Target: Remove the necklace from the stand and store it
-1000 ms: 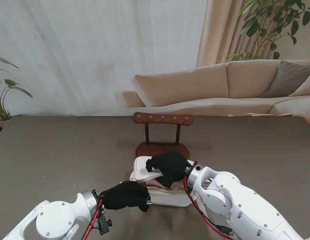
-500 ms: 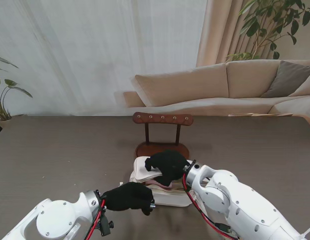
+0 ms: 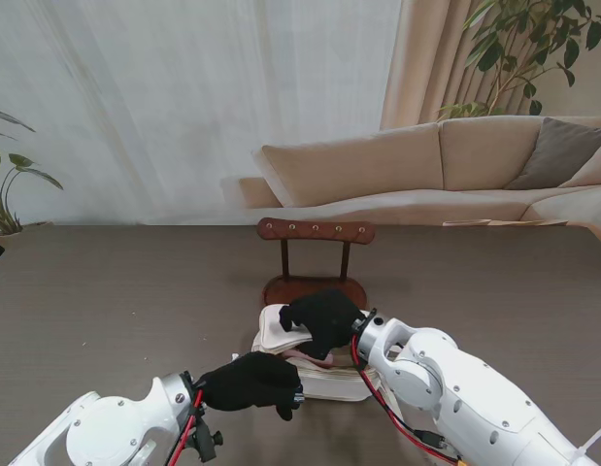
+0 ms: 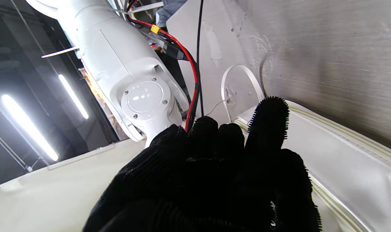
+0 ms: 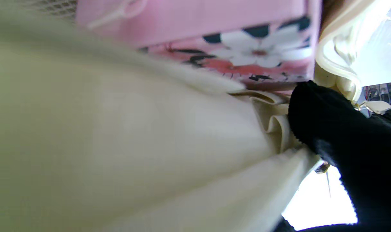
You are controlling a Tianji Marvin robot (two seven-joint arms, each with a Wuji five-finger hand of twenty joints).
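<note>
The wooden necklace stand (image 3: 316,231) rises at mid-table, and no necklace shows on its pegs. Just nearer to me lies a white storage case (image 3: 329,383) with its cream lid (image 3: 279,330) partly raised over a pink box (image 3: 305,357). My right hand (image 3: 324,320) lies over the lid with its fingers curled around the edge. In the right wrist view a black finger (image 5: 337,135) presses on the cream lid (image 5: 118,129) beside the flowered pink box (image 5: 253,54). A small metal bit (image 5: 322,167) shows there, too small to identify. My left hand (image 3: 250,382), fingers curled, is moving above the case's near-left corner (image 4: 343,161).
A beige sofa (image 3: 446,165) and a white curtain stand behind the table, with plants at both sides. My right forearm (image 3: 455,388) crosses the near right. A thin white loop (image 4: 240,83) lies on the table next to the case.
My right hand has crept a little farther away and leftward on the lid. My left hand has shifted slightly right along the case's near edge.
</note>
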